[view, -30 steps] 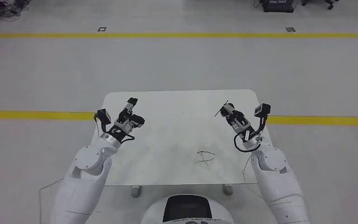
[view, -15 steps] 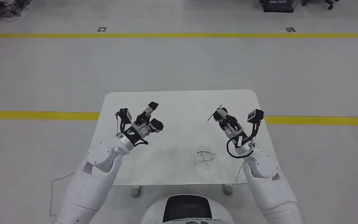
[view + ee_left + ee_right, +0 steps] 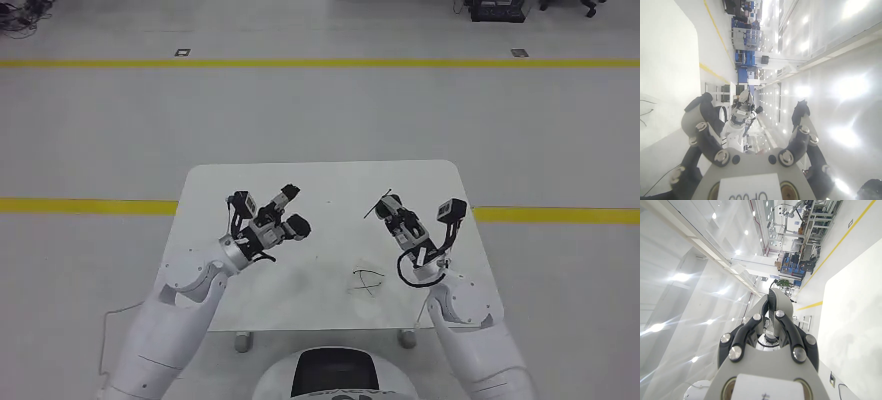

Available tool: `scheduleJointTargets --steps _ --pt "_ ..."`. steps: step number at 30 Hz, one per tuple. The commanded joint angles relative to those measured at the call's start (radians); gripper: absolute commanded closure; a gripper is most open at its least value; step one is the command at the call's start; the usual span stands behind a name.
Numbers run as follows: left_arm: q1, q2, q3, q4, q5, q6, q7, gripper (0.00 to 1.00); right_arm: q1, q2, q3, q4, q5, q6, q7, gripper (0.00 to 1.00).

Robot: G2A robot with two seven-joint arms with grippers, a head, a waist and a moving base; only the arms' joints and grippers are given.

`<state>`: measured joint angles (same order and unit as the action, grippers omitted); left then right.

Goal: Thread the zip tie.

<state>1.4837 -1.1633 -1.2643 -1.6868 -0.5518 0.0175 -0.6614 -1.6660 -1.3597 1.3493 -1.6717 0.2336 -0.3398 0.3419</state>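
Hovering over table (image 3: 330, 180): left hand (image 3: 298, 208), right hand (image 3: 388, 204).

Top view overhead, facing down; wrist views close-in, aimed roomward — table (image 3: 320, 180) shared, probably.

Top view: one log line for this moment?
left fingers open, over table | right fingers shut on zip tie, tie sticking out straight | black ties loose on table
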Motion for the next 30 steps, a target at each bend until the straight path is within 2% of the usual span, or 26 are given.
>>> scheduleJointTargets --steps 1,5,7,9,18,21,24,30 --pt "-0.028 0.000 0.029 0.013 0.002 0.005 -0.068 0.00 -0.015 -0.003 -0.010 -0.014 0.001 0.000 -0.023 1.00" --pt "-0.096 -0.002 0.089 0.052 0.052 0.027 -0.147 0.00 -0.045 -0.008 -0.033 -0.036 -0.007 0.000 -0.054 1.00" --pt "-0.117 -0.005 0.107 0.071 0.042 0.037 -0.143 0.00 -0.057 -0.010 -0.040 -0.045 -0.016 0.000 -0.064 1.00" --pt "-0.140 -0.008 0.130 0.084 0.054 0.029 -0.149 0.00 -0.072 -0.013 -0.044 -0.057 -0.013 0.000 -0.074 1.00" --pt "-0.142 -0.008 0.133 0.086 0.056 0.027 -0.146 0.00 -0.077 -0.014 -0.044 -0.062 -0.010 0.000 -0.075 1.00" --pt "-0.136 -0.010 0.148 0.085 0.056 0.014 -0.132 0.00 -0.074 -0.014 -0.049 -0.055 -0.026 0.000 -0.090 1.00" --pt "-0.153 -0.012 0.166 0.093 0.061 0.003 -0.130 0.00 -0.075 -0.018 -0.067 -0.042 -0.030 0.000 -0.120 1.00" --pt "-0.223 -0.020 0.216 0.139 0.093 -0.012 -0.133 0.00 -0.083 -0.027 -0.094 -0.004 -0.013 0.000 -0.164 1.00"
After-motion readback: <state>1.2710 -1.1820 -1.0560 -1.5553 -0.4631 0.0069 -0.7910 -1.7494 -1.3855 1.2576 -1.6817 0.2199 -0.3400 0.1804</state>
